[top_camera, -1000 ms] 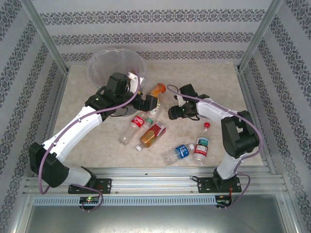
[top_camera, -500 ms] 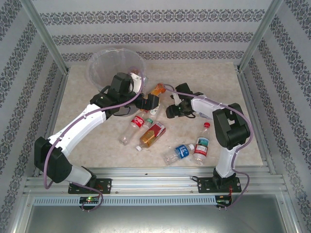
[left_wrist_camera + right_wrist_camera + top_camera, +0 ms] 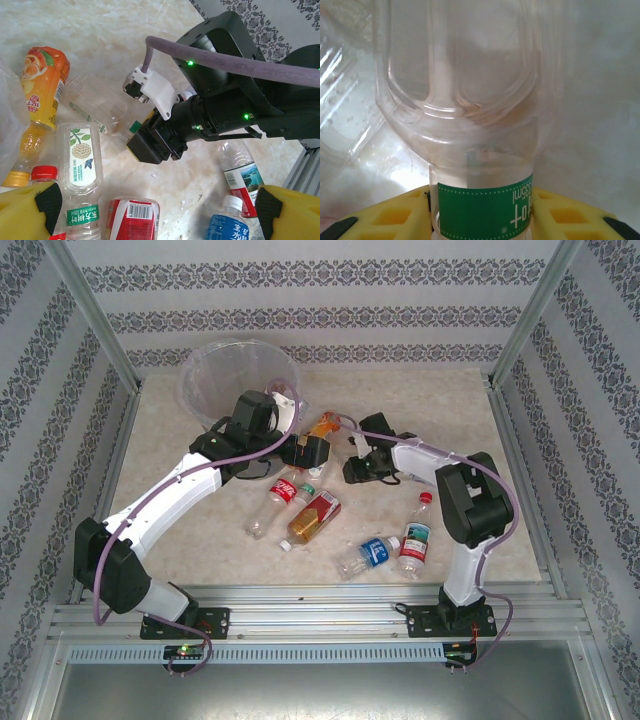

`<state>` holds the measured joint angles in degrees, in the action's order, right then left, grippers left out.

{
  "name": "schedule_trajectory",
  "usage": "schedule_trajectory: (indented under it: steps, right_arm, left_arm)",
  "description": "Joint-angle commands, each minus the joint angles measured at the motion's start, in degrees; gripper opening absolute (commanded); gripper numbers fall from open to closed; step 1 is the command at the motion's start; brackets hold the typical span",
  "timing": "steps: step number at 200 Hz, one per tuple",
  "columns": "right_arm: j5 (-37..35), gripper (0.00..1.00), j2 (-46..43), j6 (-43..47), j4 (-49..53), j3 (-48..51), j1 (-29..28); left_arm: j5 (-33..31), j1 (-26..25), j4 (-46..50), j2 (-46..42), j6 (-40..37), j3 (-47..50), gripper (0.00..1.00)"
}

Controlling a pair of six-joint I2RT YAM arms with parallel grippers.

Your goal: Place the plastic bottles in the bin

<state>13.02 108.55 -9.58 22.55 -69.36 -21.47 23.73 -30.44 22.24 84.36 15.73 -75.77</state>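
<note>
Bottle with green label (image 3: 470,100) pinched at label between pads of right gripper (image 3: 481,216) | left gripper (image 3: 157,212) spread wide, empty, above loose bottles (image 3: 82,170) | bin (image 3: 215,370) at far-left corner

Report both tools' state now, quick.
Left tool: open, holding nothing.
Right tool: closed on the green-labelled clear bottle.

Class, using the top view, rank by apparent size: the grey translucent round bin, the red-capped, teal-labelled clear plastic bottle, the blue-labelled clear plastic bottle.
1. Grey translucent round bin, by far largest.
2. Red-capped, teal-labelled clear plastic bottle.
3. Blue-labelled clear plastic bottle, only slightly shorter; these two are close.
</note>
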Motion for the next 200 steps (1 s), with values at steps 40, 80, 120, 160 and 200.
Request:
schedule_trajectory:
  steps: [40, 80, 120, 160, 200]
  right_arm:
    - [7.38, 0.39, -13.60, -6.63, -6.08, 8.14, 3.85]
    - [15.80, 0.39, -21.80, -11.61, -11.97, 12.60, 4.17]
    - [20.72, 0.39, -27.35, -17.18, -20.03, 16.42, 2.80]
    - [20.95, 0.39, -31.49, -19.22, -21.60, 17.21, -0.96]
    - [20.56, 0.39, -35.89, -19.60, -20.78, 17.44, -4.16]
  left_arm:
    - [2.58, -0.79, -2.44, 0.49, 4.02, -1.34, 1.00]
    - [6.11, -0.57, -4.05, 1.84, 8.27, -1.88, 1.00]
    - [9.99, 1.10, -7.51, 2.26, 15.06, -1.52, 1.00]
    - [13.50, 3.93, -11.16, 2.47, 20.44, -0.44, 0.98]
    - [14.01, 4.92, -11.62, 3.45, 22.40, -0.09, 0.98]
